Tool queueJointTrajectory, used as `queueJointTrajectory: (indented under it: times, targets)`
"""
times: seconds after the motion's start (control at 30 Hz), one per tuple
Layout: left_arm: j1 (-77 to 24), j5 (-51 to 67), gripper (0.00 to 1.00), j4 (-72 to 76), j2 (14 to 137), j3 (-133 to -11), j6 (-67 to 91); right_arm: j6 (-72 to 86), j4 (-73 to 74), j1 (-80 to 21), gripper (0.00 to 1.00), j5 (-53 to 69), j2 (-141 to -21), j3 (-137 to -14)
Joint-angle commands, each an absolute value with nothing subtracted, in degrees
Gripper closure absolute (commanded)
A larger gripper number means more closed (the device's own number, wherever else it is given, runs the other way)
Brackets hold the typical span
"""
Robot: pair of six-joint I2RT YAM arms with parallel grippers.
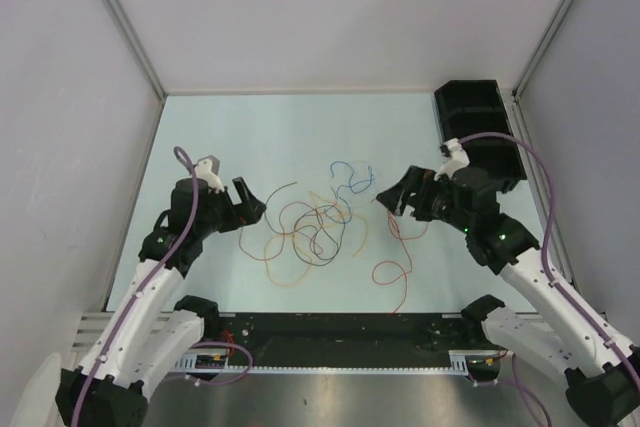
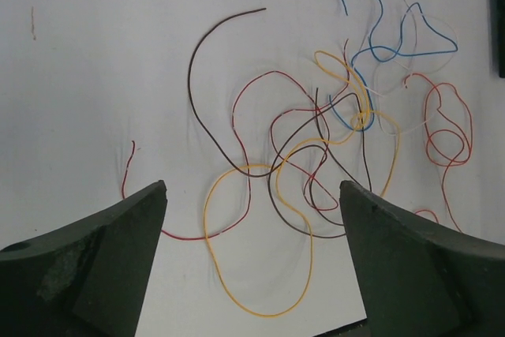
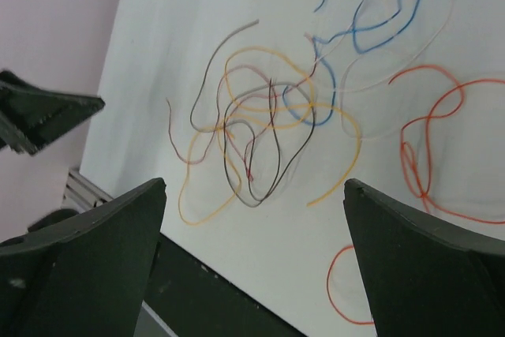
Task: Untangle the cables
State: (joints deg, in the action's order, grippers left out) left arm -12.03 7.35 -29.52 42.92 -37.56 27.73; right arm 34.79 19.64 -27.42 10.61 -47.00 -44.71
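Cables (image 1: pixel 318 231), roughly six, tangled on one table (image 1: pixel 250 137), left claw (image 1: pixel 250 205) and right claw (image 1: pixel 393 197) both gaping, empty.

bright even overhead light, faint soft shadows, right wrist view slightly blurred

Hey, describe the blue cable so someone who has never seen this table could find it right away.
In the middle of the pale table lies a knot of thin cables. The blue cable is at the far edge of that knot, on the side toward the black bin. It is the only blue one, a squiggle lying mostly beyond the red, yellow and dark loops.
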Motion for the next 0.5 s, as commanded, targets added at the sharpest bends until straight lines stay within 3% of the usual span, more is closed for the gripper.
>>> queueJointTrajectory:
  times: [0.0,0.2,0.47]
  targets:
    - [-20.88,-5.78,0.01,-28.83,45.87,-39.9,33.12,33.74,22.85,-37.34,0.0,-5.4,-49.48,-46.85]
    - [-29.78,-13.01,0.12,-23.65,54.91,-39.02,37.7,34.02,24.17,-45.52,0.0,-12.65,-55.45,-46.85]
    - [-35.24,-19.95,0.13,-20.83,64.59,-38.06,46.74,37.79,30.67,-46.14,0.0,-18.46,-55.55,-45.88]
